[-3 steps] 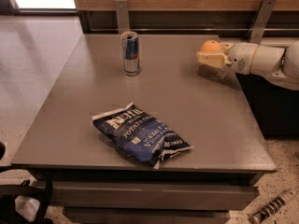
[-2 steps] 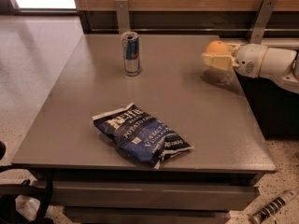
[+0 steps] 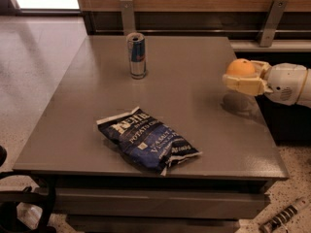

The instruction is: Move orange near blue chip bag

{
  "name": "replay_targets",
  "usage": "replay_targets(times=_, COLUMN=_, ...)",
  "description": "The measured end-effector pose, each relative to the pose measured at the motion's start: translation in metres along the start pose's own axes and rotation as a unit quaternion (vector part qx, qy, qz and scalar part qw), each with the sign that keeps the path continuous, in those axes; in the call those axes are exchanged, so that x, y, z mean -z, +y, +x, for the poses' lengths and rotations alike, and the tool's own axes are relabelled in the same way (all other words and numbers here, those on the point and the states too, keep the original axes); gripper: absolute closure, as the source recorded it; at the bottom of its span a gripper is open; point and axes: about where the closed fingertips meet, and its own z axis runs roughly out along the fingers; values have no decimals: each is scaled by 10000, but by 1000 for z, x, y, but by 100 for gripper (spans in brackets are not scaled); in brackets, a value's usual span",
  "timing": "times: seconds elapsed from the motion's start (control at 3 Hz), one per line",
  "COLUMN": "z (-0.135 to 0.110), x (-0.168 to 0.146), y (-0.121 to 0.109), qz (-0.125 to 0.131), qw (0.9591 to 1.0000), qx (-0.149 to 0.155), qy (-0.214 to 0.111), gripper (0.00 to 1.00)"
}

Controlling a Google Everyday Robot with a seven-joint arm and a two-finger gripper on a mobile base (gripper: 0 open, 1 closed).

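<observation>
The orange [image 3: 240, 67] is a small round fruit held in my gripper [image 3: 241, 76], which reaches in from the right on a white arm. The gripper is shut on the orange and holds it above the table's right edge; a shadow lies on the table below it. The blue chip bag [image 3: 148, 141] is a crinkled dark navy bag with white lettering. It lies flat near the table's front edge, well to the left of and nearer than the orange.
A slim blue-and-silver drink can [image 3: 137, 55] stands upright at the back of the grey table [image 3: 194, 57]. A wooden wall with metal brackets [image 3: 128, 14] runs behind. A dark base part [image 3: 24, 203] sits at the lower left.
My gripper has carried the orange to the right and a little nearer, toward the table's right edge. The bag and the can have not moved.
</observation>
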Motion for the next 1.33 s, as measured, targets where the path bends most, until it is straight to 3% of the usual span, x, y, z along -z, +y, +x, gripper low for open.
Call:
replay_targets(times=0.33, z=18, x=11, y=41, qz=-302, qw=9995, qx=21, qy=50, gripper=100)
replay_targets(times=0.67, z=35, x=15, y=79, qz=-799, qw=9965, qx=131, qy=193, gripper=100)
replay_targets(times=1.0, z=44, x=22, y=113, qz=-1269, qw=9910, qx=186, qy=379, gripper=100)
replay_targets(times=1.33, z=53, x=28, y=144, qz=-1759, qw=9828, qx=258, qy=504, gripper=100)
